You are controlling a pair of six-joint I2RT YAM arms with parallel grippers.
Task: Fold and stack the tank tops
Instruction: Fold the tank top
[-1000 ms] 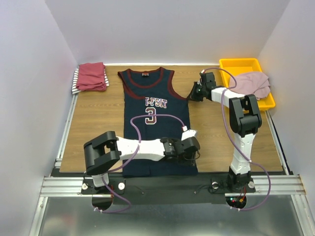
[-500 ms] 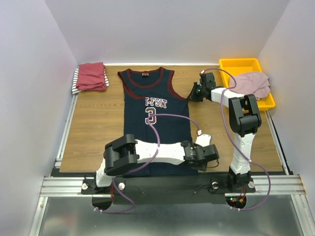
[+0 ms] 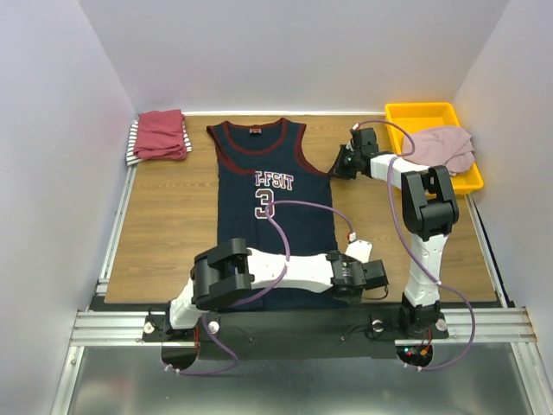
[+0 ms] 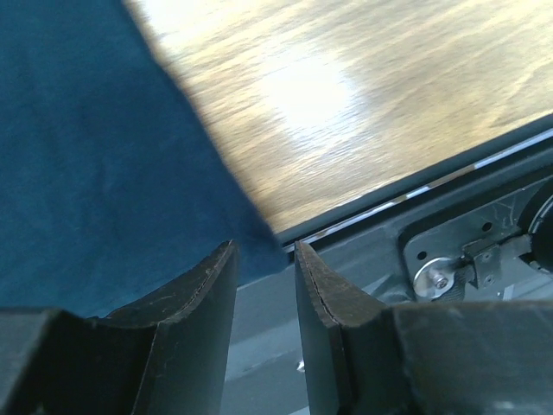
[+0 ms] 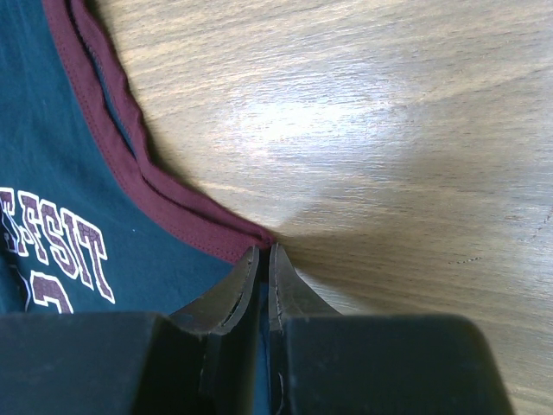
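Left gripper (image 3: pixel 370 278): having swung right, is now hovering half-open at the hem corner, seemingly not gripping yet.
Right gripper (image 3: pixel 342 162): is pinching the armhole corner.
Navy jersey (image 3: pixel 272 216): is lying flat, awaiting its fold.

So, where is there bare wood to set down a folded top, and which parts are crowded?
Free: the wood left of the navy jersey, nearer than the folded dark-red top; the strip between jersey and right arm. Crowded: the near edge, where the left arm lies over the hem, and the yellow tray, holding a pink top.
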